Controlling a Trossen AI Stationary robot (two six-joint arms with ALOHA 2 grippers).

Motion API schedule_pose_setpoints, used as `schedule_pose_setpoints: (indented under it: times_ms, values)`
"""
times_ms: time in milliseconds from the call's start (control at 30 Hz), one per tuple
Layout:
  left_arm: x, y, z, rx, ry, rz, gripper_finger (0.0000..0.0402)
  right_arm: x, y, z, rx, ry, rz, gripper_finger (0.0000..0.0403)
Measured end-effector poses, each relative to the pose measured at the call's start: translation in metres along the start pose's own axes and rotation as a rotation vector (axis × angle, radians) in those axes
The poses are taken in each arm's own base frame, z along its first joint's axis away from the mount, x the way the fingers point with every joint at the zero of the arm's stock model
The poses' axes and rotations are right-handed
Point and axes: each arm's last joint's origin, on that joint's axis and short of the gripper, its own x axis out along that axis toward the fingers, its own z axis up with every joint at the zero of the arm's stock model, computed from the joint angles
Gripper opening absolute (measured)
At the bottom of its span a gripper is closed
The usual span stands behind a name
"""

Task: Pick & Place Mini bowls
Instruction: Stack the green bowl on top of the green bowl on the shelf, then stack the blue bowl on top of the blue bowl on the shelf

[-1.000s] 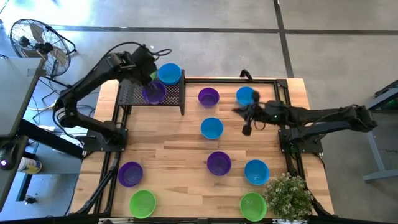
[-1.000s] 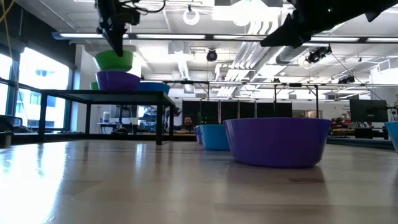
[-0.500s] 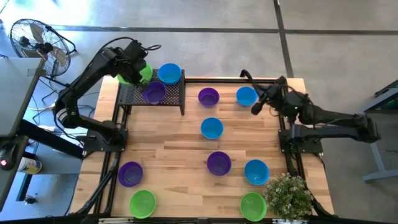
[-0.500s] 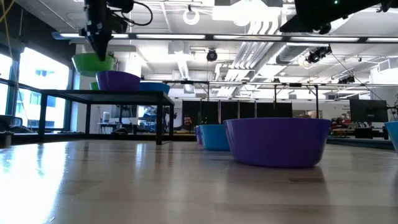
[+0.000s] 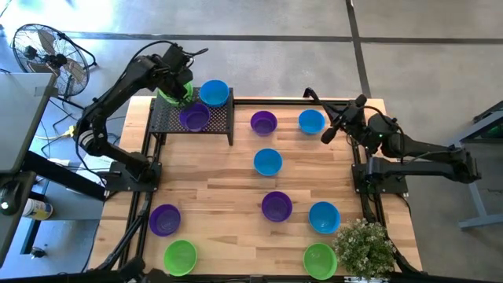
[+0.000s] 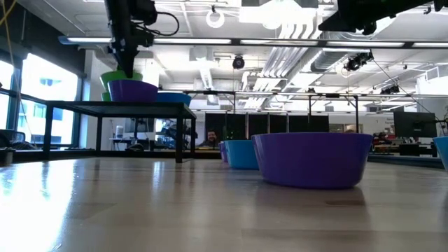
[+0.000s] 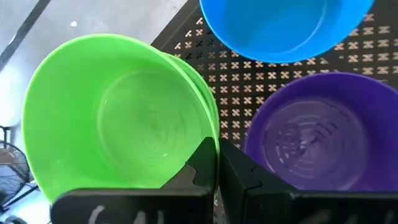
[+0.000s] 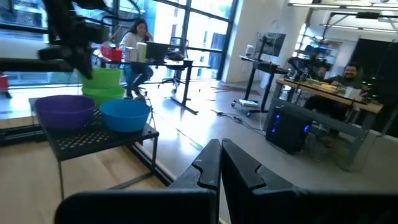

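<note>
My left gripper [image 5: 182, 93] [image 7: 217, 171] is over the far-left corner of the black mesh rack [image 5: 214, 119], shut on a lime green mini bowl [image 7: 118, 118] [image 6: 116, 77]. That bowl sits upright in the mouth of a second green bowl, whose rim [image 7: 208, 102] shows just under it. A purple bowl [image 5: 194, 118] and a blue bowl [image 5: 214, 93] stand on the rack beside it. My right gripper [image 5: 328, 134] [image 8: 219, 165] hangs shut and empty above the table's far right, near a blue bowl [image 5: 311, 121]. My left gripper pinches the green bowl's rim [image 7: 210, 138] on the side facing the purple bowl, one finger [image 7: 202, 167] inside the bowl and one outside. The fingers come from above, pointing down. The bowl is upright, nested over the second green bowl; whether it rests on that one I cannot tell.
Several more bowls stand on the wooden table: purple [image 5: 263, 122], blue [image 5: 267, 162], blue, purple [image 5: 277, 206], blue [image 5: 324, 217], green [image 5: 320, 261], purple [image 5: 165, 220], green [image 5: 180, 257]. A potted plant [image 5: 363, 248] is at the near right corner. People sit at desks beyond the table.
My left gripper has carried the green bowl from above the purple bowl on the rack toward the rack's far-left corner and lowered it over the green bowl there. My right arm has drawn back toward the table's right and far edge, its gripper rising away from the middle.
</note>
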Motion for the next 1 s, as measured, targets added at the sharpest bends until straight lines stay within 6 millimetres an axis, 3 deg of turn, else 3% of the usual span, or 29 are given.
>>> schedule_pose_setpoints:
  times_ms: [300, 533, 1000]
  values:
    - [0.027, 0.000, 0.017, 0.037, 0.034, 0.028, 0.0001, 0.001, 0.005, 0.000, 0.011, -0.018, 0.126, 0.0001]
    - [0.030, -0.001, 0.018, 0.037, 0.041, 0.027, 0.0003, 0.001, 0.005, -0.002, -0.011, -0.001, 0.146, 0.0001]
    - [0.029, -0.003, 0.008, 0.025, 0.139, -0.010, 0.0083, 0.001, 0.006, -0.002, -0.017, -0.003, 0.157, 0.0001]
